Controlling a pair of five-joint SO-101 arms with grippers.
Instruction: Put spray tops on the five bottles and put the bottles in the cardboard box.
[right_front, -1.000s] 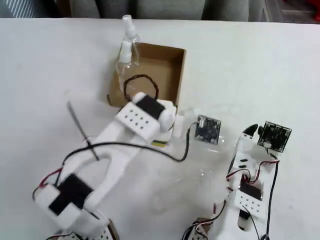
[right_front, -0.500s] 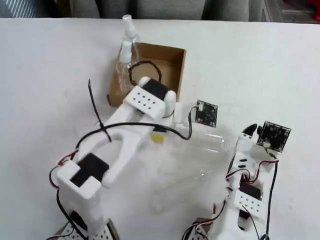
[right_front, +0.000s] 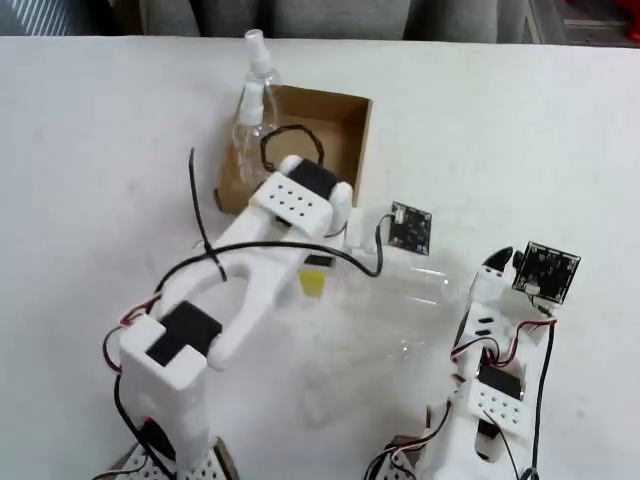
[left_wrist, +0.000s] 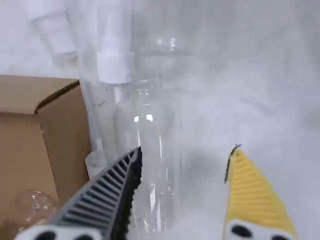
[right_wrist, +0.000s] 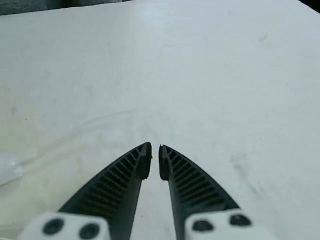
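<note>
The left arm was stretched out toward the cardboard box (right_front: 358, 140), and its gripper (left_wrist: 186, 150) stood spread wide, the grey finger (left_wrist: 112, 187) on one side and the yellow finger (left_wrist: 247, 190) on the other, pinching nothing. A clear bottle (left_wrist: 145, 150) without its top (left_wrist: 114, 65) lay on its side on the table (right_front: 520, 120) just beside the box's outer wall. It sat ahead of the fingers and closer to the grey one. Loose white spray tops lay close behind it. From above, two other bottles rose at the far left corner of the box. Something clear glinted low inside the box, though I could not make out what it was.

The right gripper (right_wrist: 154, 160) hung over bare table with its black fingers pressed almost together and holding nothing.

To my eye, the step in hand was capping: the bottle before the left gripper had no top on yet, and the left arm was over it and the loose tops. The next move would call for easing forward until the bottle's body sat squarely between the fingers. The gripper would then need to close gently, since the plastic is smooth and thin, and lift the bottle clear of the box wall without knocking the loose tops.
</note>
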